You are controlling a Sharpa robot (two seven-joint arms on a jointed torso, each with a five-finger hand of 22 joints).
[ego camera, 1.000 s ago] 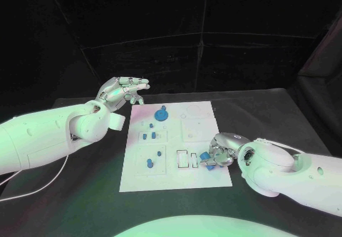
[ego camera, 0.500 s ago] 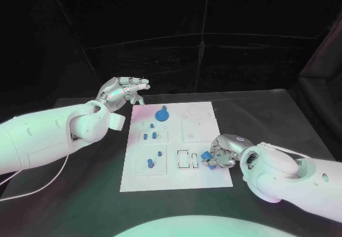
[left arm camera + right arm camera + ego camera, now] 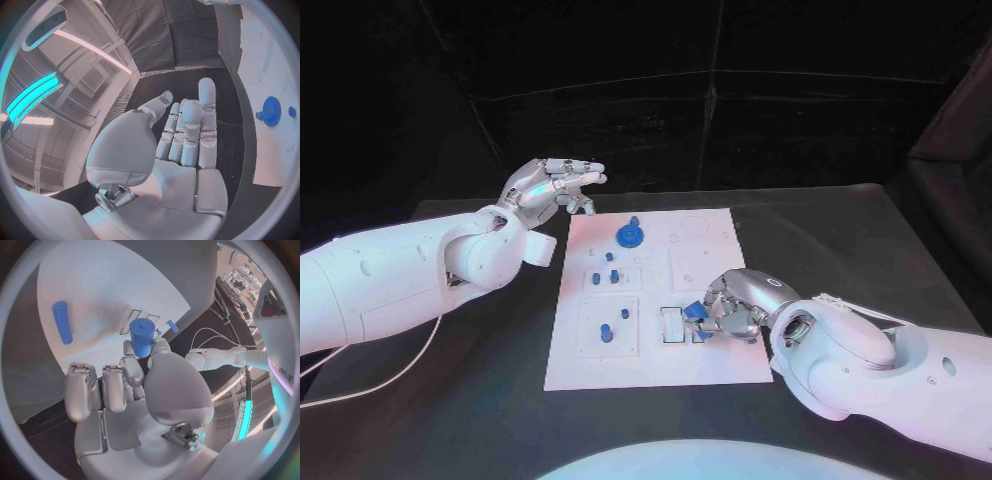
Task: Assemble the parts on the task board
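**Peg in hand, board partly filled**

I had the right hand [image 3: 728, 315] low over the lower right part of the task board [image 3: 661, 360], at the centre of the head frame, with a blue cylindrical peg [image 3: 142, 337] pinched on its side between its thumb and fingertips. In the right wrist view that peg stood clear above the white plate, so I judged it carried, not seated. The rectangular slots [image 3: 674, 322] sat just left of that hand in the head frame, and I could not tell which opening the peg belonged to.

The left hand [image 3: 554, 184] hung in the upper left of the head frame, off the board's far left corner, holding nothing, its fingers lightly curved and apart. From its wrist camera the fingers [image 3: 187, 131] looked extended over the dark table.

On progress, I read it as mid-task. A blue gear [image 3: 630, 236] sat near the board's top edge, several small blue pieces [image 3: 604, 276] stood in the middle left panel, and two more [image 3: 610, 330] in the lower left. Another blue cylinder [image 3: 61, 322] lay flat on the plate in the right wrist view, loose by my judgement. The round recesses [image 3: 692, 226] at the upper right looked unfilled.

The black table [image 3: 848, 230] carried only the board, with dark curtains [image 3: 733, 130] hung behind.
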